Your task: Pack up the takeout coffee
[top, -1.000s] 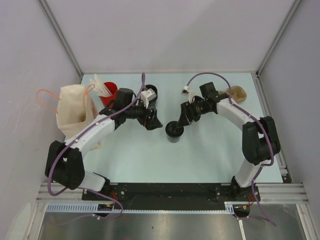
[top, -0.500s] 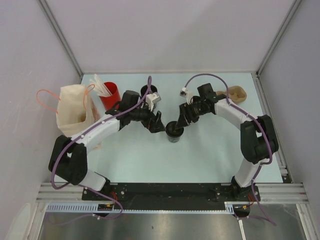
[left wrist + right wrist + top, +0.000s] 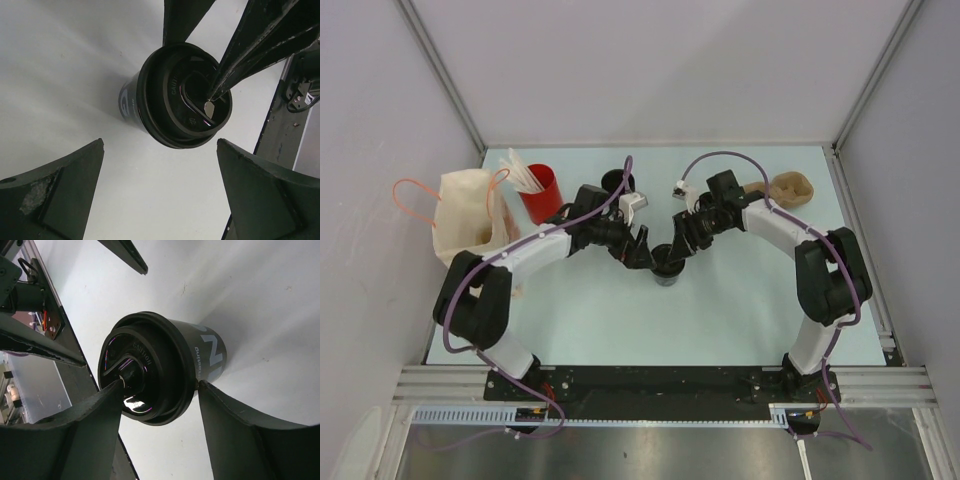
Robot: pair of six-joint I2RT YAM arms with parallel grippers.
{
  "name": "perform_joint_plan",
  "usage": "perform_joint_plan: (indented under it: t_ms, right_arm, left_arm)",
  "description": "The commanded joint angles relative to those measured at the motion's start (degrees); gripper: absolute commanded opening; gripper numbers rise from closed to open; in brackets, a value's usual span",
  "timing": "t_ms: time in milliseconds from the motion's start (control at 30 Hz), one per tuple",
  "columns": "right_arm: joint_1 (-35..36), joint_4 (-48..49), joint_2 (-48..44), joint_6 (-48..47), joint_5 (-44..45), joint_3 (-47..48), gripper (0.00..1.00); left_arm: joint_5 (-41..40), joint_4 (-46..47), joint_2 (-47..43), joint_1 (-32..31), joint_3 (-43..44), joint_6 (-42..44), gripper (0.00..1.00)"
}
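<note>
At the far left of the tabletop (image 3: 740, 310) a cream bag (image 3: 460, 225) with orange handles slumps against the wall. Just beside it on the right stands a red cup (image 3: 542, 192) holding white sticks. Further right, a squat black round piece (image 3: 617, 180) shows partly behind the left arm.

The left end effector (image 3: 160, 147) is spread wide just left of the coffee cup (image 3: 667, 268), its fingers apart from the cup. The cup (black, with a black lid) stands upright near the middle of the tabletop, between the two arms.

The right end effector (image 3: 159, 387) straddles the cup's top. One finger lies across the lid and the other is against the rim's far side; whether they pinch it cannot be told.

A brown object (image 3: 792, 187) lies in the far right corner.
</note>
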Motion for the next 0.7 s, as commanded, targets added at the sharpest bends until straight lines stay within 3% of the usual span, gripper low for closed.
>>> perform_joint_plan:
  t_ms: [0, 667]
  right_arm:
    - [0.38, 1.08, 0.71, -0.44, 0.35, 0.07, 0.64]
    - [1.17, 1.16, 4.39, 0.26, 0.53, 0.07, 0.48]
  left_arm:
    - [2.04, 1.63, 1.55, -0.88, 2.74, -0.75, 1.00]
    - [-0.60, 0.49, 4.63, -1.85, 3.44, -0.67, 0.99]
